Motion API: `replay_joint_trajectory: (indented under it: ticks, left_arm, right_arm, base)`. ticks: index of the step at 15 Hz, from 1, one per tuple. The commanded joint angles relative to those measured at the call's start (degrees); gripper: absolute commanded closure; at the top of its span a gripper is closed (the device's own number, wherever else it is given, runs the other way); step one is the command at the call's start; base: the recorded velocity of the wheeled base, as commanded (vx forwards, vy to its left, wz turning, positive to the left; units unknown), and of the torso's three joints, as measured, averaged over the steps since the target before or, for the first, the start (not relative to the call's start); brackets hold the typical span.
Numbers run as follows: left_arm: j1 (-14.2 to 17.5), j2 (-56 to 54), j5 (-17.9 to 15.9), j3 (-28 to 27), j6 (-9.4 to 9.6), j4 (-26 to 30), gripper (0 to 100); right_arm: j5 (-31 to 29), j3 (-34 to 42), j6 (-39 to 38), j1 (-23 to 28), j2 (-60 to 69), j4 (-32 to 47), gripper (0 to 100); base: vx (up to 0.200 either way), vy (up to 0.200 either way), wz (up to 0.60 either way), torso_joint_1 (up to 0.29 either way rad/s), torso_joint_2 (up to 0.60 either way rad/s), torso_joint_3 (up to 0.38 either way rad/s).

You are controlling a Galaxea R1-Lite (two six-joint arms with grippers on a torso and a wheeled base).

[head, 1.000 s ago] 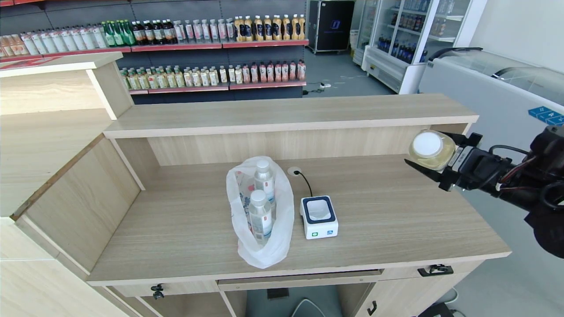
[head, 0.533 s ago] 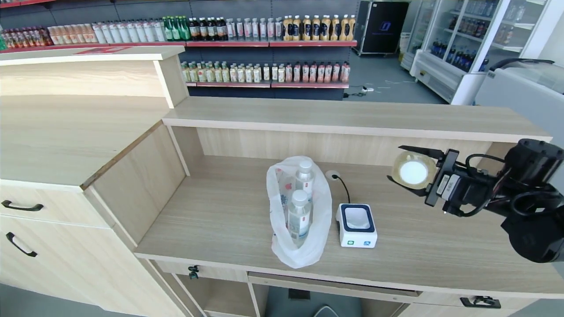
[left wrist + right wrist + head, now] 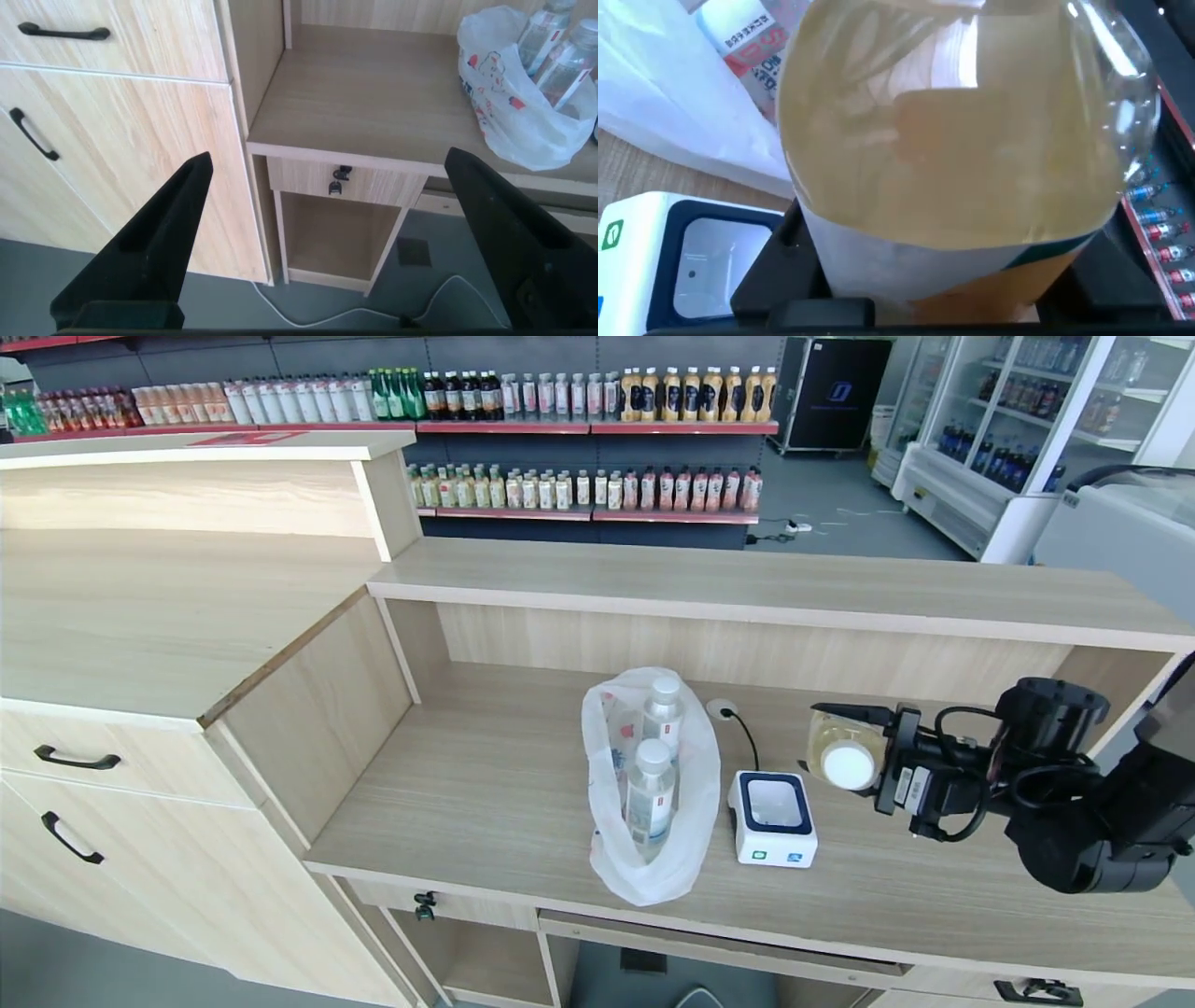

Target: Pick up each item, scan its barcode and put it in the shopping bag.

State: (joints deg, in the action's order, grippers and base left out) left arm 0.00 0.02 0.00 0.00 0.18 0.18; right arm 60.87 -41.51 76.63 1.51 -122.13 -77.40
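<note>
1. Right gripper: pinching a bottle of pale yellow drink on its side, white cap turned toward you. It hangs above the counter, nearer the back edge than the front.
2. Change: the head view itself has swung, so judge by the barcode scanner. A second ago the bottle was high beside the counter's right end, well apart from the scanner. It has since come down and inward and now sits just beside it, not yet over the window.
3. Meaning: this reads as the approach to the scan. The label likely needs to face the scanner window next.
4. Shopping bag: open near the front edge, just beside the scanner, already holding two water bottles. The yellow drink appears to be the one item left.
5. Left gripper: spread and empty, high off the counter's front left corner.
</note>
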Motion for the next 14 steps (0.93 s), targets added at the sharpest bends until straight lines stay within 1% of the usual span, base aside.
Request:
replay_joint_trajectory:
  ticks: [1,7,11,14]
  left_arm:
    - [0.0,0.0,0.0,0.0,-0.01,0.0,0]
    - [0.0,0.0,0.0,0.0,-0.01,0.0,0]
    - [0.0,0.0,0.0,0.0,-0.01,0.0,0]
    - [0.0,0.0,0.0,0.0,-0.01,0.0,0]
  right_arm:
    - [0.1,-0.4,0.4,0.0,-2.9,0.0,100]
    - [0.1,-1.3,0.2,0.0,-7.1,-2.6,100]
    - [0.1,-2.7,0.3,-0.1,-9.1,-2.8,100]
    - [0.0,-4.0,0.3,-1.1,-10.4,-2.7,100]
  base:
    - [0.000,0.000,0.00,0.000,0.00,0.000]
    - [0.000,0.000,0.00,0.000,0.00,0.000]
    - [0.000,0.000,0.00,0.000,0.00,0.000]
    - [0.000,0.000,0.00,0.000,0.00,0.000]
